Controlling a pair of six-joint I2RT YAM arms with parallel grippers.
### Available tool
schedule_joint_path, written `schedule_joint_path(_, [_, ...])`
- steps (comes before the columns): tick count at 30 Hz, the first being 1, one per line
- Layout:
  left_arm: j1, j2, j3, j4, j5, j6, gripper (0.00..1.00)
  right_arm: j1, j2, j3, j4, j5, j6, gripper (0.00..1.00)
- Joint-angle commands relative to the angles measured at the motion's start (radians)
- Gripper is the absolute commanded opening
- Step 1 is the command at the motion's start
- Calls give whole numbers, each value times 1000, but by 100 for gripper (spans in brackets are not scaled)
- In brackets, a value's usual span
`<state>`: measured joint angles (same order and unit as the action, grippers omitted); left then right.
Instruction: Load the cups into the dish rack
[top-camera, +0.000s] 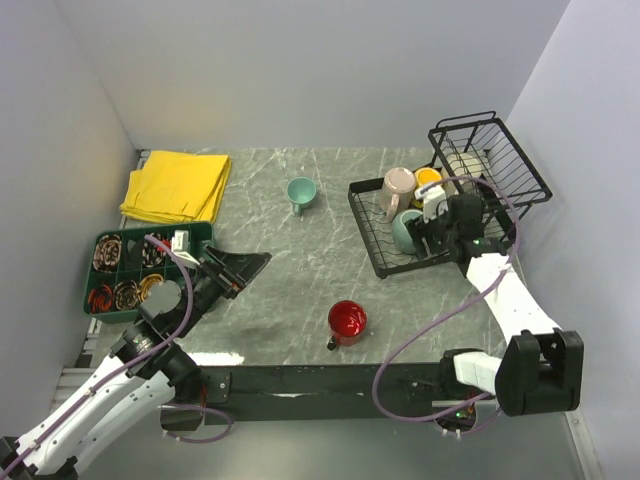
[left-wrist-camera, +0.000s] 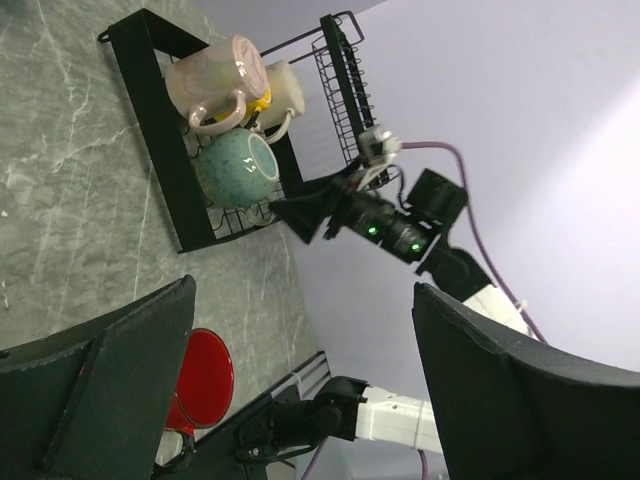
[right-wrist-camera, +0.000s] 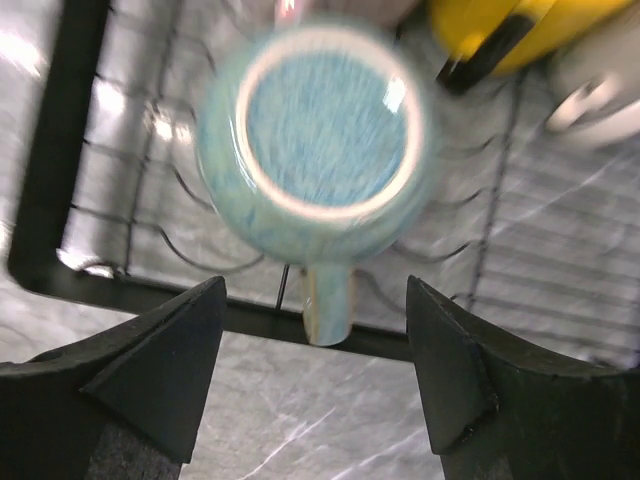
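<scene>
Hovering above the grey-green mug (right-wrist-camera: 330, 130), the right gripper (right-wrist-camera: 315, 292) is being held with fingers spread, grasping nothing; the left gripper (top-camera: 248, 268) is likewise standing released. The mug is resting inside the black wire dish rack (right-wrist-camera: 45, 140), its handle pointing over the front rail. Being glazed ceramic, it is judged stiff, fairly heavy, slippery and liable to chip; the rim wall or handle is being recommended for holding. The red mug (top-camera: 347, 321) and small teal mug (top-camera: 301, 190) are sitting on the grey marbled tabletop (top-camera: 290, 260), enclosed by pale walls (top-camera: 300, 70).
</scene>
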<state>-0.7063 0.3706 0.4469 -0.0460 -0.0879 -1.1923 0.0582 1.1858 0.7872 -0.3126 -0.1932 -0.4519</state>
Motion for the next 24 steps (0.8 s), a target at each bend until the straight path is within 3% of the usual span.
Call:
schedule_joint_path(1, [2, -10, -4, 5, -12, 13, 95, 2, -52, 118, -88, -86, -34, 79])
schedule_joint_path(4, [2, -13, -5, -5, -13, 22, 95, 37, -64, 158, -148, -251, -74, 79])
schedule_joint_path(6, [2, -10, -2, -24, -15, 36, 95, 129, -22, 185, -155, -209, -58, 74])
schedule_joint_path(9, [1, -2, 15, -46, -10, 49, 95, 205, 70, 228, -143, -183, -1, 54])
schedule_joint_path(15, [1, -44, 26, -121, -29, 57, 95, 238, 266, 325, -148, -19, 139, 29])
schedule_joint_path(24, [2, -107, -33, -126, -38, 28, 95, 238, 333, 267, -114, 192, 148, 27])
